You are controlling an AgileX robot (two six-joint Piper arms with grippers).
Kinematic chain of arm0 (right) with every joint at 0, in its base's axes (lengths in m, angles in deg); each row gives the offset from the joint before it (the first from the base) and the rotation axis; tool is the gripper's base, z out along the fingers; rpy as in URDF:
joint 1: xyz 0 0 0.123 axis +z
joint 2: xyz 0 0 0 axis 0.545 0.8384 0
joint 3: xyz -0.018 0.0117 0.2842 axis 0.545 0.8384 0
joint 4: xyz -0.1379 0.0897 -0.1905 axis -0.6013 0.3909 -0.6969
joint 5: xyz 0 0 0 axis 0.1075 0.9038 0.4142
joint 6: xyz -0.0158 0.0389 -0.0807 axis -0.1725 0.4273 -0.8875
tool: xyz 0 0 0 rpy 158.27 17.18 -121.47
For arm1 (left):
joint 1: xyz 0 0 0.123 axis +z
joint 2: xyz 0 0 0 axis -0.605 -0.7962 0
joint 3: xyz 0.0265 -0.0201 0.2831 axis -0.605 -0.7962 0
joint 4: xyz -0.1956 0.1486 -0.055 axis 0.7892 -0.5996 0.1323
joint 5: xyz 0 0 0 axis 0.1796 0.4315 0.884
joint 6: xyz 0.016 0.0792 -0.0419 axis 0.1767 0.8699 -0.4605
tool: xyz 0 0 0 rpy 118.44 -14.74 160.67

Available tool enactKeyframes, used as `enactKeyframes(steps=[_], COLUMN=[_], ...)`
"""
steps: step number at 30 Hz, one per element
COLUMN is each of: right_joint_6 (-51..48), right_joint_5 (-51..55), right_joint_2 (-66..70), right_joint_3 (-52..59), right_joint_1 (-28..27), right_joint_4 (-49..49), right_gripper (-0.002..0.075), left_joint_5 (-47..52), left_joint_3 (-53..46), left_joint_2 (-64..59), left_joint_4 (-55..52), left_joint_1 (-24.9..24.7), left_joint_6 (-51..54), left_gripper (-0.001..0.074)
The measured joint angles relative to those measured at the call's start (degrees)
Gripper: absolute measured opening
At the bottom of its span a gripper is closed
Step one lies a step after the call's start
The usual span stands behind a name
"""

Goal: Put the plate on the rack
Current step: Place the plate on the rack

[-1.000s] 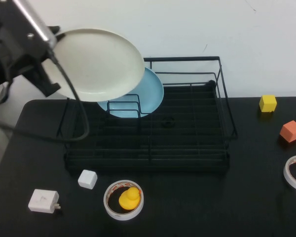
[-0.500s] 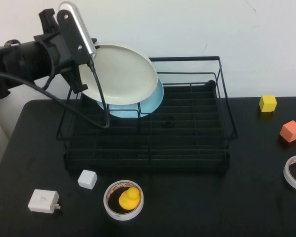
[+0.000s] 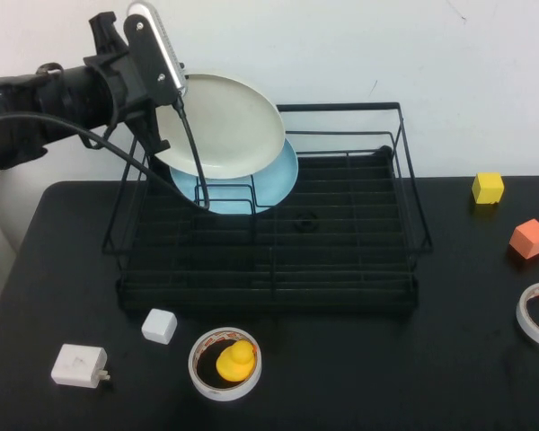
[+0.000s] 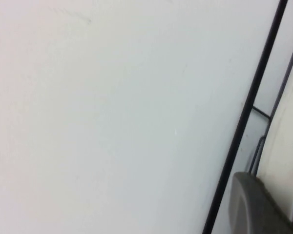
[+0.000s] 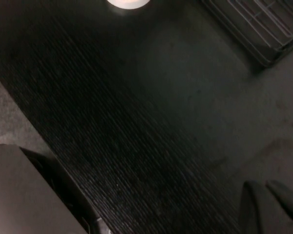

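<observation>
The white plate [image 3: 226,126] is held tilted, nearly on edge, above the back left of the black wire rack [image 3: 269,285]. It is just in front of a light blue plate [image 3: 274,180] that stands in the rack's dividers. My left gripper [image 3: 166,97] is shut on the white plate's left rim. In the left wrist view one grey finger [image 4: 256,207] lies against the plate's edge [image 4: 289,141], with a rack rail [image 4: 249,107] beside it. My right gripper [image 5: 271,207] shows only in the right wrist view, shut and empty over the black table.
In front of the rack lie a white cube [image 3: 159,325], a white charger [image 3: 79,365] and a tape roll holding a yellow duck [image 3: 226,362]. On the right are a yellow block [image 3: 488,188], an orange block [image 3: 530,238] and another tape roll [image 3: 537,314].
My left arm has swung right with the white plate, from the rack's left side to over its back left, in front of the blue plate. The plate now stands steeper.
</observation>
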Motion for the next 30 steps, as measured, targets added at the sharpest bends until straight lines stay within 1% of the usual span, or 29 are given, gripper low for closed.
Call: enactKeyframes(steps=[10, 15, 17, 18, 20, 23, 26, 28, 30], right_joint_6=[-0.31, -0.46, -0.46, -0.55, -0.59, -0.68, -0.68, -0.68, -0.68], right_joint_5=[0.0, 0.0, 0.0, 0.0, 0.0, 0.36, 1.13, 1.37, 1.53], right_joint_2=[0.0, 0.0, 0.0, 0.0, 0.0, 0.0, 0.0, 0.0, -0.07], right_joint_3=[0.0, 0.0, 0.0, 0.0, 0.0, 0.0, 0.0, 0.0, 0.0], right_joint_1=[0.0, 0.0, 0.0, 0.0, 0.0, 0.0, 0.0, 0.0, 0.0], right_joint_4=[-1.42, -2.26, -2.64, -2.88, -3.01, -3.01, -3.01, -3.01, -3.01], right_gripper=[0.0, 0.0, -0.0001, -0.0001, -0.0001, -0.0001, -0.0001, -0.0001, -0.0001], left_joint_5=[-0.61, -0.5, 0.46, 0.9, 1.82, 1.28, -0.98, -1.73, -1.68], left_joint_3=[0.64, 0.64, 0.68, 0.68, 0.68, 0.68, 0.68, 0.68, 0.68], left_joint_2=[-2.99, -3.3, -3.3, -3.3, -3.3, -3.3, -3.3, -3.3, -3.3], left_joint_4=[0.0, 0.0, 0.0, 0.0, 0.0, 0.0, 0.0, 0.0, 0.0], left_joint_1=[0.0, 0.0, 0.0, 0.0, 0.0, -0.09, -0.09, -0.09, -0.09], left_joint_6=[-0.22, -2.93, -4.08, -4.82, -6.48, -9.36, -11.0, -11.24, -11.82], left_gripper=[0.0021, 0.0022, 0.0041, 0.0057, 0.0122, 0.0271, 0.0386, 0.0418, 0.0433])
